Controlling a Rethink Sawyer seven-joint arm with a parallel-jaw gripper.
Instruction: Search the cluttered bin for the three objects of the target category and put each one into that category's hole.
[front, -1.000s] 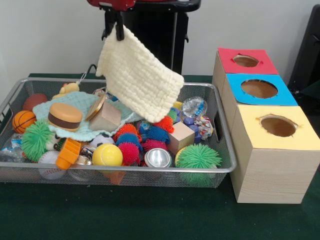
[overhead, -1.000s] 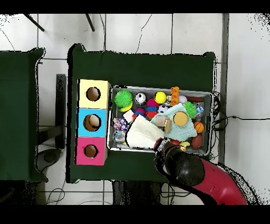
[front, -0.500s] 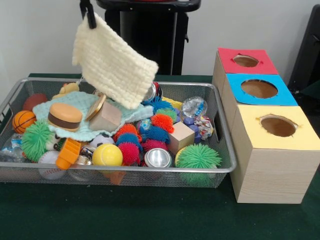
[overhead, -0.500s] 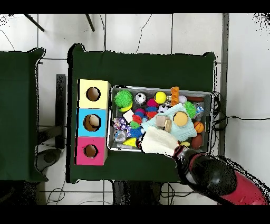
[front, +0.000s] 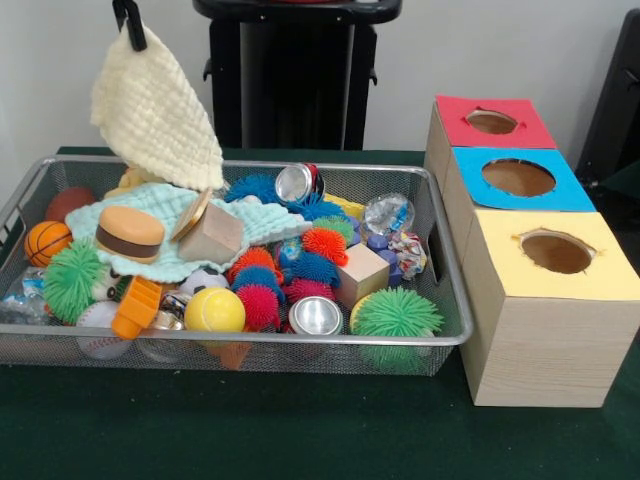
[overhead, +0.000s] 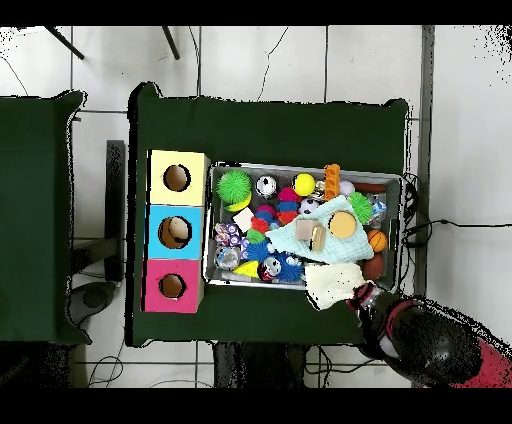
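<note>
The cluttered bin (front: 300, 345) is a wide silver wire-mesh tray full of toys; it also shows in the overhead view (overhead: 300, 168). My gripper (front: 130, 22) is at the top left of the front view, shut on a corner of a cream knitted cloth (front: 155, 110) that hangs above the bin's far left end. In the overhead view the gripper (overhead: 362, 297) holds the cloth (overhead: 333, 284) at the bin's lower right edge. Three wooden boxes with holes stand beside the bin: red-topped (front: 490, 122), blue-topped (front: 518, 178) and yellow-topped (front: 556, 253).
In the bin lie a toy burger (front: 130, 232) on a mint cloth (front: 160, 215), spiky rubber balls (front: 258, 290), green spiky balls (front: 397, 315), a wooden cube (front: 362, 275), metal cans (front: 315, 316), a yellow ball (front: 214, 311) and a small basketball (front: 46, 241).
My gripper has carried the cream cloth leftward in the front view, off the bin's middle to above its far left end. A metal can and blue spiky balls are now uncovered.
</note>
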